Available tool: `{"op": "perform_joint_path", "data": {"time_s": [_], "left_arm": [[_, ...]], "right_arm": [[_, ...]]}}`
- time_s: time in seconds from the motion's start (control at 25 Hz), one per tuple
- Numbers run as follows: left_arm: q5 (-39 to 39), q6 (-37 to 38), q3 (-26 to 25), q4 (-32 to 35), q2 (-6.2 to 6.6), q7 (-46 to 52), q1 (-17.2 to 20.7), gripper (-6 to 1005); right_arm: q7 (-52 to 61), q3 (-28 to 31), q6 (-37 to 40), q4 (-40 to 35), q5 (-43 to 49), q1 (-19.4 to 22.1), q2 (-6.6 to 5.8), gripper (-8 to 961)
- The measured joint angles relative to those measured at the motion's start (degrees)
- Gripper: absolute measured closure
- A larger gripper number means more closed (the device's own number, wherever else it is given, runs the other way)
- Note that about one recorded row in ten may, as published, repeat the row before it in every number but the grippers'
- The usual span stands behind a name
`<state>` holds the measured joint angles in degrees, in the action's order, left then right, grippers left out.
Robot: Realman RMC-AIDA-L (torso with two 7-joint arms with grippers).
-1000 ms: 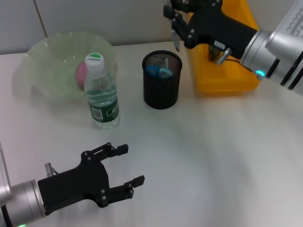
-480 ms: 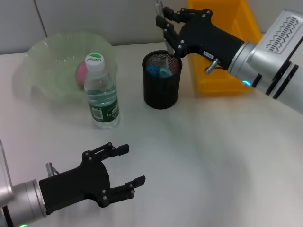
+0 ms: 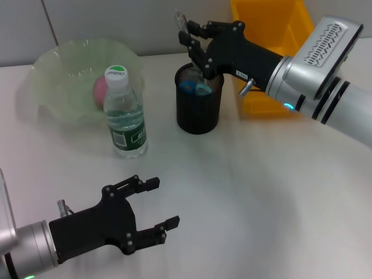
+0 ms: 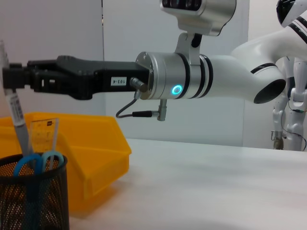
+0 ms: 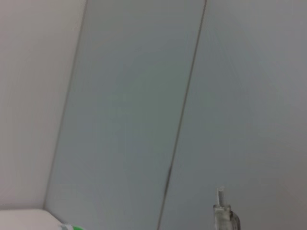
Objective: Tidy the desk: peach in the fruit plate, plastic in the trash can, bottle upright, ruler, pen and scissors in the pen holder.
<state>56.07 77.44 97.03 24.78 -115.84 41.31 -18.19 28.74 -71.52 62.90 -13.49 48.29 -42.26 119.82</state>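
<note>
My right gripper (image 3: pixel 194 47) hangs over the black mesh pen holder (image 3: pixel 199 107), shut on a pen (image 3: pixel 181 21) that stands nearly upright. In the left wrist view the pen (image 4: pixel 15 117) runs from the gripper down into the holder (image 4: pixel 33 196), beside the blue scissors handles (image 4: pixel 37 160) and a yellow ruler (image 4: pixel 44 135). The bottle (image 3: pixel 124 113) stands upright in front of the green fruit plate (image 3: pixel 55 64), which holds the pink peach (image 3: pixel 99 88). The plastic is out of view. Low at the front left, my left gripper (image 3: pixel 161 202) stays open with nothing in it.
The yellow trash can (image 3: pixel 273 29) sits at the back right, behind my right arm. White wall panels close off the far edge of the table. Bare tabletop lies between the left gripper and the pen holder.
My right gripper has carried the pen slightly leftward and down over the pen holder. The left arm has not moved.
</note>
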Motion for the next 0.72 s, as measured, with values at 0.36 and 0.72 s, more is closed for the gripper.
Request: {"op": "perform_joint_path", "data": {"time_s": [0.36,0.72], "left_arm": [[0.0,-0.1,0.0,0.0,0.0,0.0,0.0,202],[0.0,0.4,-1.1,0.1,0.05,-0.7,0.6,202]], "right_arm": [[1.5,0.4,-3.0,0.1,-0.2,0.1,0.06,783],[6.7,0.0,0.8,-2.8,-2.6,2.8,-0.2,505]]}}
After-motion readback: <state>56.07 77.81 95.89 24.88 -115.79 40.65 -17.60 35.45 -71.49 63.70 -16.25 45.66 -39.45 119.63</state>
